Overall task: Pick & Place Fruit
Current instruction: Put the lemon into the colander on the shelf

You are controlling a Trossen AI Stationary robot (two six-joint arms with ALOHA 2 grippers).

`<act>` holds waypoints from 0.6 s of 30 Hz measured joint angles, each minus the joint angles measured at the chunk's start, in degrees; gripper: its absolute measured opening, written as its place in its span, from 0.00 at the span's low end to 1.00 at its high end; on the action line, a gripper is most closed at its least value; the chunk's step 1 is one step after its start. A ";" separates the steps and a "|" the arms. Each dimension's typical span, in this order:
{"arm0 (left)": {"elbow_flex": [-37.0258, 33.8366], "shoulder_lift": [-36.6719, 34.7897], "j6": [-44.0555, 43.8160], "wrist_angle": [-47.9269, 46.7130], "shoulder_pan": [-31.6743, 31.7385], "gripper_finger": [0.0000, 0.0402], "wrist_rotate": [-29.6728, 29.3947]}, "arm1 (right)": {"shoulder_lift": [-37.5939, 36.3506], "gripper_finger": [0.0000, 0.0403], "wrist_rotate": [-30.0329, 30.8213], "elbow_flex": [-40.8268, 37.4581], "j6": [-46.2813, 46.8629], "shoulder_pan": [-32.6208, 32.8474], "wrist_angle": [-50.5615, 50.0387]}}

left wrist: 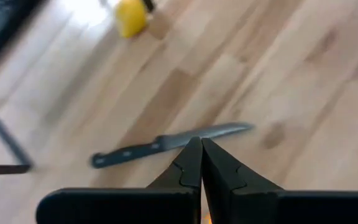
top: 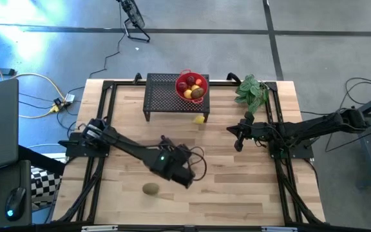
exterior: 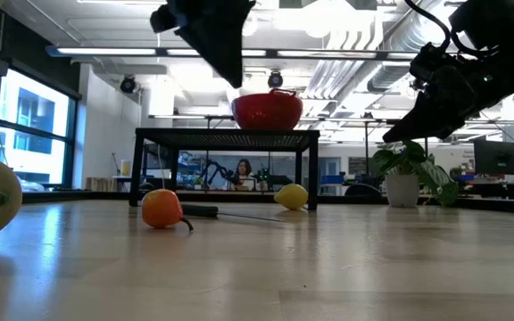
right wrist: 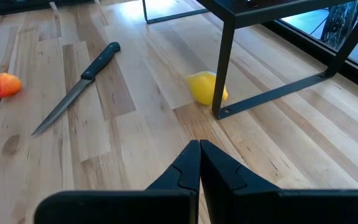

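Progress: several fruits sitting in red bowl on rack | left: lemon, small orange fruit, kiwi lying loose on tabletop | left hand hovering over knife, fingers pressed together, empty | right hand hanging near lemon, pressed together, empty.

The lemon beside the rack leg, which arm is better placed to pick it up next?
Probably the right. Its hand, fingers shut, faces the lemon across bare table. The left hand, also shut, points at the knife, farther off.
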 joint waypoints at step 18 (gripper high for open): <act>-22.94 0.00 0.70 42.58 -1.03 0.00 -0.24 | 0.00 0.01 -0.03 0.00 0.22 -0.01 0.00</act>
